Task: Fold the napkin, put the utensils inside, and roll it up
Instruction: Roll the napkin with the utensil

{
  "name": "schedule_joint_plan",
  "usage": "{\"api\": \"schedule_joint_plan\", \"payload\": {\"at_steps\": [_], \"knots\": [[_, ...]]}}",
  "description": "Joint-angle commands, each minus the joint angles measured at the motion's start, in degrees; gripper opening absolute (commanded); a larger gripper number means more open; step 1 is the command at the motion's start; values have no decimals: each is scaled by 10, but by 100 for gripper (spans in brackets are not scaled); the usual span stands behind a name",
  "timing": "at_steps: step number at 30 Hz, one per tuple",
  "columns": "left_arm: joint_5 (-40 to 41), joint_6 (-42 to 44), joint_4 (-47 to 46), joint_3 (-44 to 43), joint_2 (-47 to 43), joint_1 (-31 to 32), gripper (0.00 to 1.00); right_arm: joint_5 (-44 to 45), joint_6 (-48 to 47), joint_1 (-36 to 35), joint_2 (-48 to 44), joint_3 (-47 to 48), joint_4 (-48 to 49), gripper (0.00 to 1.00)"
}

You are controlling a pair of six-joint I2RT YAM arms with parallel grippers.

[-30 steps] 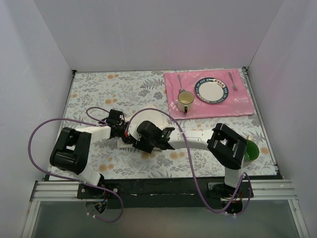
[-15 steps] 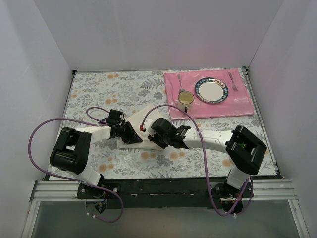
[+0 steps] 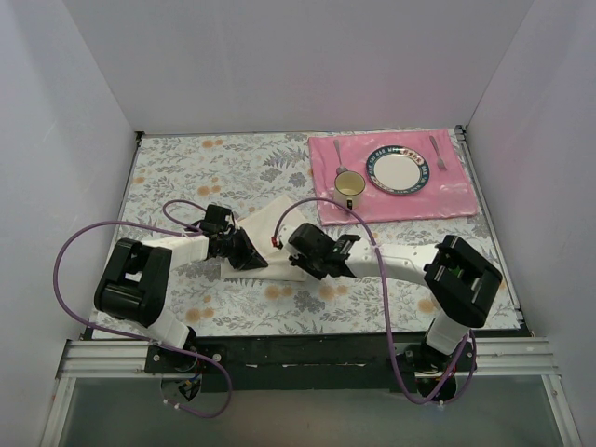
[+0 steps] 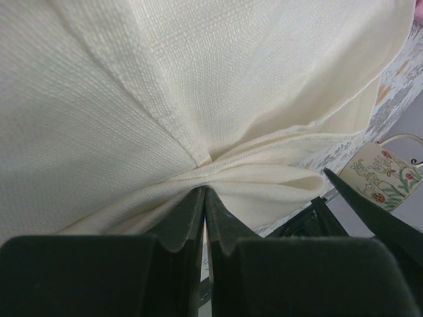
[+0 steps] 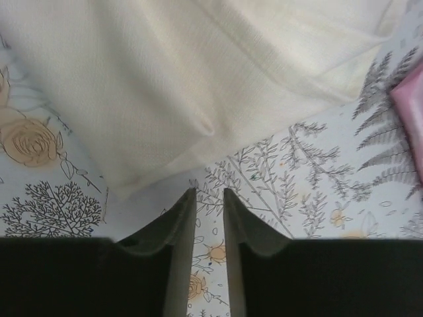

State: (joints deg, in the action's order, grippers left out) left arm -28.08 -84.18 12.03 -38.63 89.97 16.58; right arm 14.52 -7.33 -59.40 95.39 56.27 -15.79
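Note:
The off-white napkin [image 3: 282, 220] lies creased on the floral tablecloth between my two grippers. My left gripper [image 3: 251, 256] is shut on a gathered fold of the napkin [image 4: 198, 99]; in the left wrist view the cloth bunches right at its tips [image 4: 203, 191]. My right gripper [image 3: 296, 259] sits at the cloth's right side, slightly open and holding nothing. In the right wrist view its tips [image 5: 209, 193] stand just short of the napkin's edge [image 5: 172, 112]. No knife shows in any view.
A pink placemat [image 3: 438, 200] at the back right carries a plate [image 3: 400, 169], a mug [image 3: 349, 189], a spoon [image 3: 340, 154] and a fork [image 3: 438, 152]. White walls close three sides. The left arm's purple cable [image 3: 70, 247] loops at the left.
My right gripper has pulled back to the right off the napkin and now stands beside its edge. More folded cloth shows between the grippers. The left gripper keeps its hold.

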Motion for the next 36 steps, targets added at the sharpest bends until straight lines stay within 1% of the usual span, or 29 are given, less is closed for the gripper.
{"api": "schedule_joint_plan", "payload": {"at_steps": [1,2,3,5,6,8,9,10,12,15,16,21,26,29,32,33,34,35,36], "knots": [[14,17,33,-4,10,2,4,24,-12,-16,-37,95,-38,39],[13,17,33,-4,11,2,4,-9,-21,-20,-38,110,-31,45],[13,17,32,-4,12,2,4,-28,-26,-25,-37,111,-22,55],[11,17,30,-5,15,2,4,-76,-41,-40,-27,103,15,62],[7,17,29,-6,14,2,4,-83,-49,-46,-21,100,27,68],[7,15,28,-5,18,1,4,-93,-59,-63,1,97,44,69],[7,15,26,-5,19,2,4,-102,-70,-69,9,76,87,71],[8,14,25,-3,20,2,4,-109,-73,-70,13,70,104,71],[8,11,22,0,22,2,3,-121,-74,-71,26,58,144,71],[6,12,22,3,22,2,3,-121,-79,-72,45,60,153,71],[7,12,21,4,21,2,3,-123,-82,-72,50,60,181,70],[7,10,22,6,15,2,3,-122,-80,-72,90,71,183,67],[8,8,26,7,7,1,3,-114,-66,-67,102,51,202,67],[7,9,28,4,5,1,3,-125,-51,-53,110,26,214,66],[8,13,31,4,-1,-1,4,-138,-24,-38,110,0,223,62],[9,12,32,6,-5,-1,4,-136,-16,-36,109,-17,226,58],[10,11,33,7,-8,-2,4,-134,-13,-36,109,-27,228,57],[12,8,33,12,-28,-7,8,-129,-9,-36,115,-47,229,52],[17,-2,38,16,-37,-14,10,-124,-4,-36,124,-59,235,47]]}}
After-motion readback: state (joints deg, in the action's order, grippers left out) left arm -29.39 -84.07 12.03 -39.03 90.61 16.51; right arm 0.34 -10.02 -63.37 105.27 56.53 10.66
